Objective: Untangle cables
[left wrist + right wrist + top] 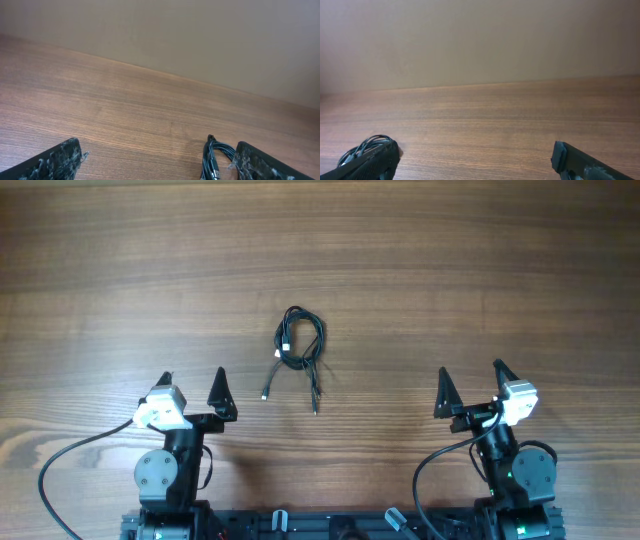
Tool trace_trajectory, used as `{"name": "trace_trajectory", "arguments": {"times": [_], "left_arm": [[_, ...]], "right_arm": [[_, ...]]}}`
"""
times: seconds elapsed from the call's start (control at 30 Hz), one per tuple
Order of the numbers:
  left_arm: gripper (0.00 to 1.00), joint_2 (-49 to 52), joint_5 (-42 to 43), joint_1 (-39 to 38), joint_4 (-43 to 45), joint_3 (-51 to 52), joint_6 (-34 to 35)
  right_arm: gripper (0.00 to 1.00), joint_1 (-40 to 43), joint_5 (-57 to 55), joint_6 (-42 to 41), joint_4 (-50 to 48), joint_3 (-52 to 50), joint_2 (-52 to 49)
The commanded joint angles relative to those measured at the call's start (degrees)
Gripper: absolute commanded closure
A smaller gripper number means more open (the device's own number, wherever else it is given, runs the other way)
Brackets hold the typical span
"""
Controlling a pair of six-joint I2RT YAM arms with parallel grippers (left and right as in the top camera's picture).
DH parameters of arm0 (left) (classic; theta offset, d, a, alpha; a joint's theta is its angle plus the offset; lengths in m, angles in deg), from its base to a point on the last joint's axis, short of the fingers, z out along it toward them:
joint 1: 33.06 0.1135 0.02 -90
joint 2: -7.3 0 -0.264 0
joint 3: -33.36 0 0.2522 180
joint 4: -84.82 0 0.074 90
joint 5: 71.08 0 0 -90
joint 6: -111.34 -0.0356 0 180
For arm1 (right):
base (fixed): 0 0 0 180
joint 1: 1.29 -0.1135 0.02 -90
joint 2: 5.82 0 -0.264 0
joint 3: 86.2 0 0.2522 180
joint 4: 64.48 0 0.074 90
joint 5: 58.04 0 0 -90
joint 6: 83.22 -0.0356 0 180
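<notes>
The cables [298, 345] lie as one small knotted bundle of thin black cords in the middle of the table, with two plug ends trailing toward the near edge. My left gripper [190, 383] is open and empty, to the near left of the bundle. My right gripper [470, 378] is open and empty, to the near right. In the left wrist view the bundle [214, 157] shows just inside the right finger, a silvery plug visible. In the right wrist view part of the bundle [362, 147] peeks out behind the left finger.
The wooden table [480, 270] stretches far and to both sides. A thick black robot wire [70, 460] loops at the near left by the left arm base. A plain wall [480, 40] stands beyond the table's far edge.
</notes>
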Motion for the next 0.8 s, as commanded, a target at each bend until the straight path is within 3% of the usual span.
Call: {"name": "trace_trajectory", "arguments": {"times": [0.0,0.37,0.5,0.77], "left_arm": [[0.0,-0.46,0.48,-0.04,0.0,0.44,-1.14],[0.0,-0.46,0.48,-0.04,0.04,0.44,-1.14],[0.0,-0.46,4.9,-0.04,-0.37,-0.22,-1.11],[0.0,2.64,10.95,-0.04,-14.64,-7.74,3.67]], "right_arm": [[0.0,-0.13,-0.61,0.39,-0.17,-0.07,0.24],[0.0,-0.13,-0.61,0.37,-0.17,-0.07,0.24],[0.0,-0.13,-0.61,0.39,-0.15,-0.07,0.24],[0.0,-0.13,-0.61,0.42,-0.17,-0.07,0.24]]}}
